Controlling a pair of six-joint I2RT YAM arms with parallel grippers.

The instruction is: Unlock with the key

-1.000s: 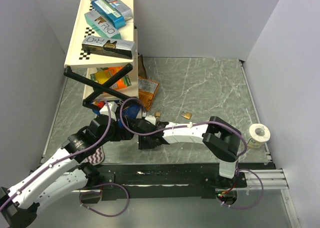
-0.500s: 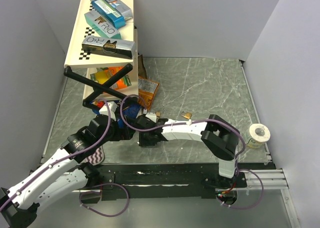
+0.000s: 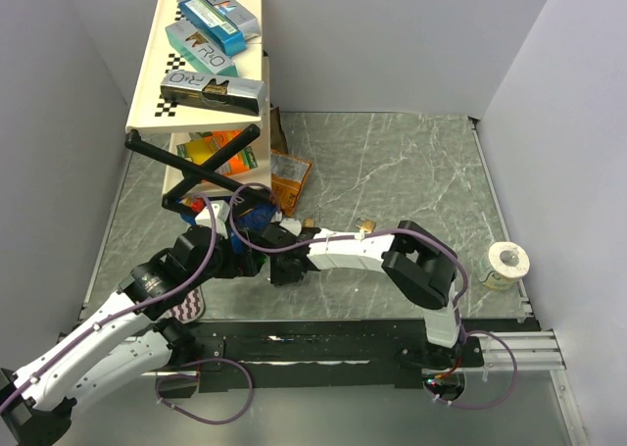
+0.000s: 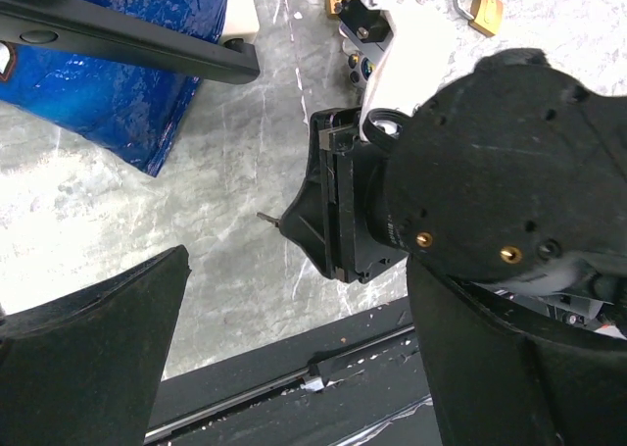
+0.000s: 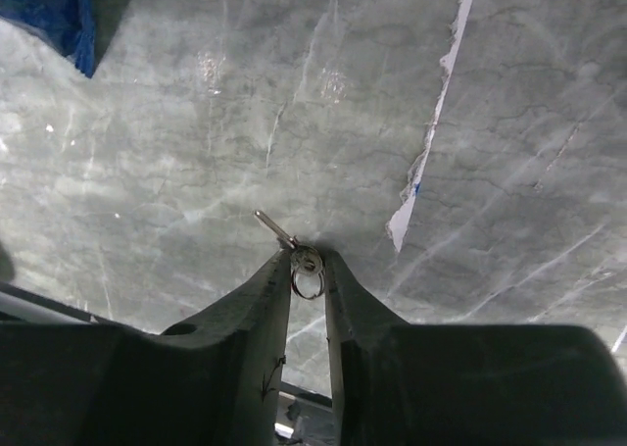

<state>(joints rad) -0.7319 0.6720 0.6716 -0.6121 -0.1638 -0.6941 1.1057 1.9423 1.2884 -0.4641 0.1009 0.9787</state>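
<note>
Honestly, the right tool (image 5: 307, 272) only pinches the key (image 5: 302, 258) by its ring end, blade poking out ahead, so it could swivel loose.

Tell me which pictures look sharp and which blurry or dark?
Right wrist view: the key and marble tabletop are crisp, the dark jaws by the lens soft. Left wrist view: the black right arm fills much; a brass padlock is sharp. Top external view: even light.

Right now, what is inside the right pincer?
The key, pinched at the tips of the right pincer; its blade and ring show against the marble table. Anything deeper between the fingers is covered.
</note>
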